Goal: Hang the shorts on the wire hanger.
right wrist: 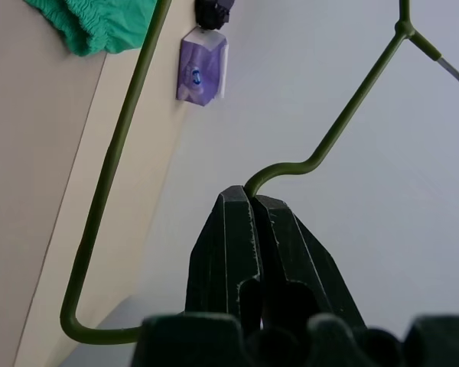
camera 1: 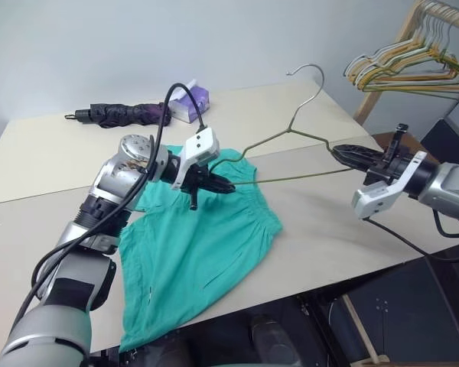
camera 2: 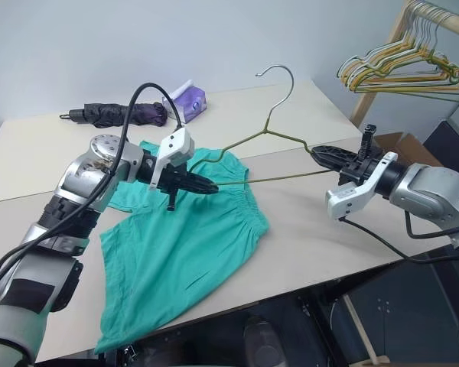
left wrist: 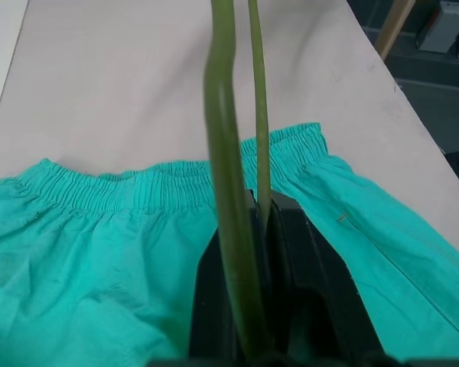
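Left hand: my left hand is clamped on one end of the wire hanger, just above the shorts' waistband.
Right hand: my right hand is pinched tight on the hanger's other end, out over the worktop.
Wire hanger: held up between both hands, clear of the worktop, hook pointing up and away from me.
Shorts: the teal shorts lie flat on the worktop under my left hand, one leg hanging over the near edge.
Behind: a folded dark umbrella and a purple tissue pack lie at the far side.
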Controlling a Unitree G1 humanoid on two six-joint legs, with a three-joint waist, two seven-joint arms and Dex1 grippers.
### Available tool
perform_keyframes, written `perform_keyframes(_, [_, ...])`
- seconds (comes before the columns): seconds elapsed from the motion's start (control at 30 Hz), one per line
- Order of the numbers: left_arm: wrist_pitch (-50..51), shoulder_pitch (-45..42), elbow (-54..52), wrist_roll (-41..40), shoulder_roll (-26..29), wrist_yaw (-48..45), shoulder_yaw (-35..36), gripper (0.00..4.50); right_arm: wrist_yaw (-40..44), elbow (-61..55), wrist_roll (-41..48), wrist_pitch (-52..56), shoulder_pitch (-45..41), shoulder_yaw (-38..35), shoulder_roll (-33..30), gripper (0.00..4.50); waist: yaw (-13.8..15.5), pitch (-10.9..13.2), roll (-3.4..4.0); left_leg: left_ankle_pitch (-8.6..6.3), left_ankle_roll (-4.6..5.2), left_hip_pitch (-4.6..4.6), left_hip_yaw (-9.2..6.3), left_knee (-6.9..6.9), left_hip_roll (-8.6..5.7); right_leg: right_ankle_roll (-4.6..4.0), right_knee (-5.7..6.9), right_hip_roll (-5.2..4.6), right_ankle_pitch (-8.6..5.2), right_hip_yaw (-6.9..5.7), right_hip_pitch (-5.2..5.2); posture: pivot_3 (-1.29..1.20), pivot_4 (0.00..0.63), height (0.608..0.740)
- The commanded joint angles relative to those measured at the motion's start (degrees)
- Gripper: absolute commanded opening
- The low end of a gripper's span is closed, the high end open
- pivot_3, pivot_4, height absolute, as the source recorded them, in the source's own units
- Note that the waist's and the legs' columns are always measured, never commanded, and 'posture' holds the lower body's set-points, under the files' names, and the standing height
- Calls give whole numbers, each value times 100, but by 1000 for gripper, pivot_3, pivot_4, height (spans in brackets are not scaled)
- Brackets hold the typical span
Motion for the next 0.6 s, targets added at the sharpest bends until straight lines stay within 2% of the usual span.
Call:
perform_keyframes(0.03, [112, -43, -234, -77, 106, -107, 161, 0, 353, -267, 795, -199, -83, -183, -58, 590, -6, 0, 0, 0, 0, 0, 0, 0, 0, 0, 0, 0, 0, 0, 0, -200, 39, 740])
perform_keyframes(0.13, [47, 54, -255, 44, 231, -19, 173, 0, 827, -401, 1441, -331, -10, -136, -156, 1400, -16, 0, 0, 0, 0, 3, 0, 0, 0, 0, 2, 0, 0, 1, 2, -194, 45, 740])
perform_keyframes(0.27, [-121, 135, -228, 245, 353, 220, 234, 0, 1659, -646, 2623, -196, 184, -23, -241, 2759, -2, 0, 0, 0, 0, 5, -2, 1, 0, 0, 2, 0, 0, 0, 6, -180, 48, 740])
perform_keyframes(0.37, [-643, 263, -244, 410, 463, 268, 259, 0, 2834, -1340, 4490, 1186, 546, -41, -375, 3777, 6, 0, 0, 0, 0, 5, -4, 1, 0, 0, 1, 0, 0, 0, 9, -169, 49, 740])
perform_keyframes(0.43, [-1575, 436, -177, 571, 549, 232, 296, 0, 3662, -1929, 5971, 2723, 782, -231, -572, 4475, 20, 0, 0, 0, 0, 4, -5, 1, 0, 0, 2, -2, 0, -1, 10, -158, 50, 740])
perform_keyframes(0.53, [-2548, 606, -24, 440, 603, -68, 486, 0, 4649, -2256, 7524, 4848, 595, -456, -840, 4491, 53, -1, 1, 0, 0, 6, -4, 6, 1, -1, 5, -4, 3, -2, 13, -156, 50, 740])
perform_keyframes(0.6, [-2754, 633, 33, 360, 598, -195, 550, 0, 5205, -2200, 7789, 5608, 364, -460, -918, 4491, 86, -1, 2, 0, 1, 7, -6, 10, 2, -2, 5, -4, 4, -5, 16, -154, 50, 740])
